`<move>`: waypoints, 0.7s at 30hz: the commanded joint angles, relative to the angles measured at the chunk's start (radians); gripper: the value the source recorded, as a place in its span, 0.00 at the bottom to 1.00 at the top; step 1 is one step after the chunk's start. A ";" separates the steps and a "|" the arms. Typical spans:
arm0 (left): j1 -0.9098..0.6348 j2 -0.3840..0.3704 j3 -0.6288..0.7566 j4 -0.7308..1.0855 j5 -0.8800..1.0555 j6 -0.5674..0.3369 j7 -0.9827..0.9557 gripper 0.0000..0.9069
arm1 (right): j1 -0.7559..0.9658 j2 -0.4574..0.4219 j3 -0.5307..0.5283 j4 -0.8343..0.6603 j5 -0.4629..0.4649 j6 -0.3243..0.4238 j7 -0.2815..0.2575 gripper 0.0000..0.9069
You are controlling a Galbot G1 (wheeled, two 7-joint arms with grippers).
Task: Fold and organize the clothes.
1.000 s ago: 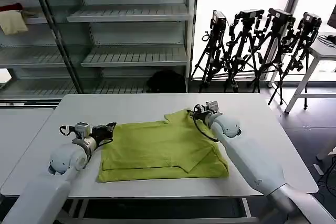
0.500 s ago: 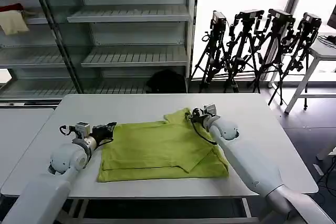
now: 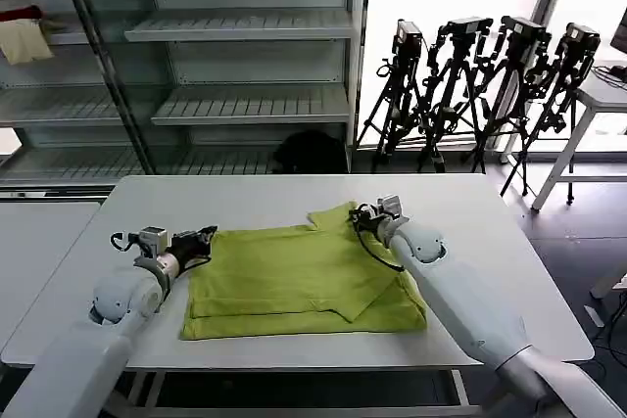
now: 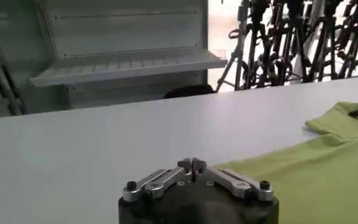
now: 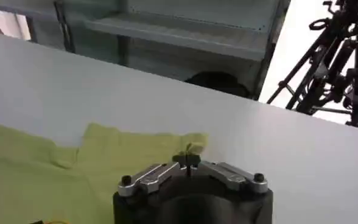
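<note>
The left hand (image 3: 203,238) lies low over the white worktop (image 3: 255,198), at the left edge of the T-shirt (image 3: 304,281). In the left wrist view its fingertips (image 4: 192,164) are pressed together with no cloth between them, and the green fabric begins just beside them.

The T-shirt lies flat in the middle of the worktop, partly folded: its near part is a tidy rectangle, with one layer turned over diagonally across the right half. A sleeve (image 3: 331,214) sticks out at the far right corner.

The right hand (image 3: 359,214) sits at that far corner, right beside the sleeve. In the right wrist view its fingertips (image 5: 186,160) meet over the edge of the green cloth (image 5: 139,149), and a small peak of fabric rises at them, so it appears to pinch the sleeve's edge.
</note>
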 commanded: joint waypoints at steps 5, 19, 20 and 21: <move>0.010 0.018 -0.010 -0.034 -0.002 0.000 -0.013 0.01 | -0.022 -0.068 -0.006 0.154 0.050 0.013 0.007 0.00; 0.185 0.078 -0.084 -0.248 0.005 0.002 -0.058 0.01 | -0.102 -0.240 -0.020 0.422 0.146 -0.005 0.054 0.00; 0.206 0.085 -0.093 -0.269 0.010 0.003 -0.062 0.01 | -0.125 -0.260 -0.011 0.458 0.153 -0.007 0.058 0.00; 0.213 0.088 -0.095 -0.277 0.017 0.003 -0.065 0.01 | -0.128 -0.265 -0.010 0.462 0.153 -0.007 0.058 0.00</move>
